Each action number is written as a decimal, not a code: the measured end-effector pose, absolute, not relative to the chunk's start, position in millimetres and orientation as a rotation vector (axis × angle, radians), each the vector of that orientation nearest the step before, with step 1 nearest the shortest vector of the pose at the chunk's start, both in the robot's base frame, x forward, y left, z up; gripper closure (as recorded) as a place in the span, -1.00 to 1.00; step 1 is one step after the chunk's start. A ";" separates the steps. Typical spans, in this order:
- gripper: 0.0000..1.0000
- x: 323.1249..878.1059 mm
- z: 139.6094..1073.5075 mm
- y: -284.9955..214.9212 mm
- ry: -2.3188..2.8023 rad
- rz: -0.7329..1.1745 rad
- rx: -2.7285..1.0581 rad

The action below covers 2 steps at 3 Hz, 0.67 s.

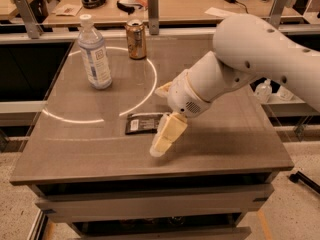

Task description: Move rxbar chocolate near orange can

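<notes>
The rxbar chocolate (142, 123), a dark flat bar with a white patch at its left end, lies on the table a little in front of the middle. The orange can (135, 39) stands upright at the back of the table, well apart from the bar. My gripper (159, 120) is low over the bar's right end and open. One cream finger (168, 134) reaches down in front of the bar and covers its right end. The other finger (163, 89) shows behind it. The gripper holds nothing.
A clear water bottle (94, 54) with a white cap stands upright at the back left, left of the can. The brown table (235, 144) bears a white arc of light. A cluttered desk lies behind, and the table's front edge is close to the gripper.
</notes>
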State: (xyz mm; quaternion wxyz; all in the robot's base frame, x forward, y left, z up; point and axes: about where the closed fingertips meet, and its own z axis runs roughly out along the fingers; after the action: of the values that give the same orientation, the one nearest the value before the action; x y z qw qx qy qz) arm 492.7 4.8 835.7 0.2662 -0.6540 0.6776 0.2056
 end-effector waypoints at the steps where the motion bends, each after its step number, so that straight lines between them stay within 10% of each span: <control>1: -0.67 498.8 825.9 8.5 1.836 0.569 -1.765; 2: -0.19 501.8 816.7 8.3 1.857 0.582 -1.774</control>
State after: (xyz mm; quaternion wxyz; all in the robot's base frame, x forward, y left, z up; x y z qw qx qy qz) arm 501.8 8.3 816.7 0.2514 -0.6522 0.6824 0.2138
